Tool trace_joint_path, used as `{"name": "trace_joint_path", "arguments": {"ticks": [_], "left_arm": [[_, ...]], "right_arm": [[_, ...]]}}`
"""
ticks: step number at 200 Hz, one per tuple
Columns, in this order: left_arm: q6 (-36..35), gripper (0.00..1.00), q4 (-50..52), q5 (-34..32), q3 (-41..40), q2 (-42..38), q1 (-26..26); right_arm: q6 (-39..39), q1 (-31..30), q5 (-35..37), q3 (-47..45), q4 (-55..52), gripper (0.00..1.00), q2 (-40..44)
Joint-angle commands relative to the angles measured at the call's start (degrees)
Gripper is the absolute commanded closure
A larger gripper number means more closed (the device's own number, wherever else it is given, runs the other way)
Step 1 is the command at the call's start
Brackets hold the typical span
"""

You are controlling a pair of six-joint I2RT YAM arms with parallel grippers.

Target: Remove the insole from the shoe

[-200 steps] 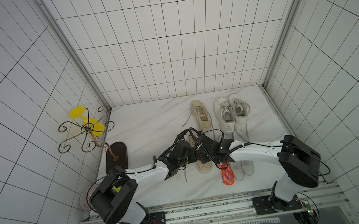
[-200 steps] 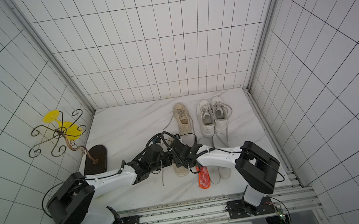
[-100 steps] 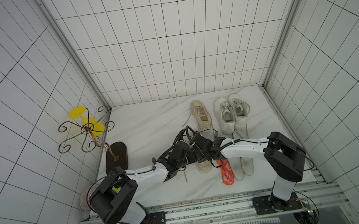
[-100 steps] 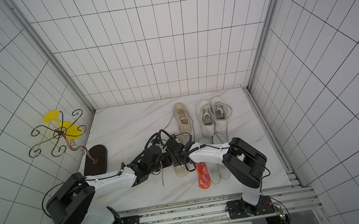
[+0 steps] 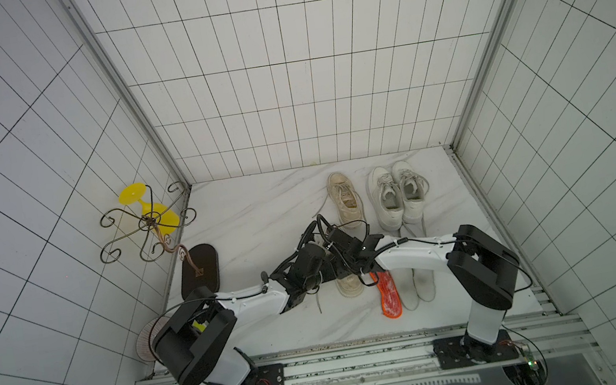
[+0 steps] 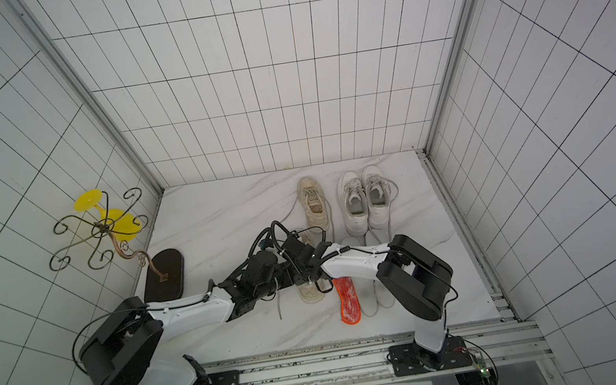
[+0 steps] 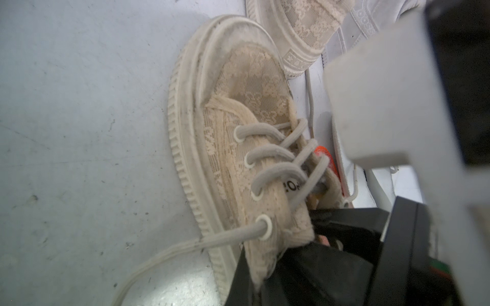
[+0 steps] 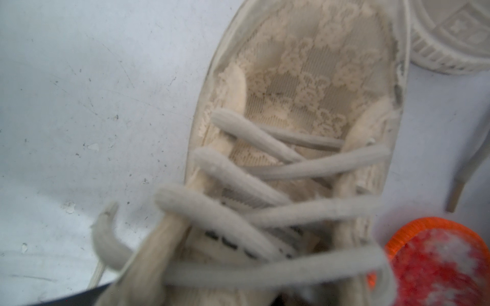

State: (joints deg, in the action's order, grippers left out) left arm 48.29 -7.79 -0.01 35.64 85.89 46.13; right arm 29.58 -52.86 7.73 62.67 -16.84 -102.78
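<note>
A lab test booth: white tiled walls (image 5: pixel 281 81), marble tabletop (image 5: pixel 251 210), robot arms (image 5: pixel 256 298) bolted to a rail (image 5: pixel 365 363).

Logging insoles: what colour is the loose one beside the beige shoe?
Insole: orange-edged, mottled red; clearest in right wrist view.

R gripper (image 5: pixel 344 264) moved in over shoe (image 5: pixel 350 287), prob. into its opening.

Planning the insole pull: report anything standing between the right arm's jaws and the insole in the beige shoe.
The laces cross over the tongue along the beige shoe, closing most of the opening. I cannot make out the insole inside, nor anything past the collar.
</note>
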Motion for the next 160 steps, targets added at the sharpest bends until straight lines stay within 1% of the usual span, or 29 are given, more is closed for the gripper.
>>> {"name": "trace_joint_path", "arguments": {"ticks": [1,39,93,129,160], "left_arm": [[0.2,1.00,-0.6,-0.2,-0.3,-1.6,0.8],[0.1,1.00,-0.2,-0.7,-0.6,-2.4,0.5],[0.1,1.00,1.4,-1.1,-1.3,-3.3,-0.8],[0.0,1.00,2.4,-1.8,-1.1,-3.6,-1.2],[0.2,1.00,3.9,-2.3,-0.6,-3.4,-2.0]], "right_arm": [[-0.2,-0.6,-5.1,-3.4,2.5,0.92,0.0],[-1.1,-0.6,-7.7,-6.4,7.1,1.00,5.3],[-1.6,-0.6,-8.2,-10.8,12.8,1.00,12.7],[-1.7,-0.6,-6.6,-13.4,14.6,1.00,17.7],[-1.8,-0.6,-6.7,-16.6,18.1,1.00,22.9]]}}
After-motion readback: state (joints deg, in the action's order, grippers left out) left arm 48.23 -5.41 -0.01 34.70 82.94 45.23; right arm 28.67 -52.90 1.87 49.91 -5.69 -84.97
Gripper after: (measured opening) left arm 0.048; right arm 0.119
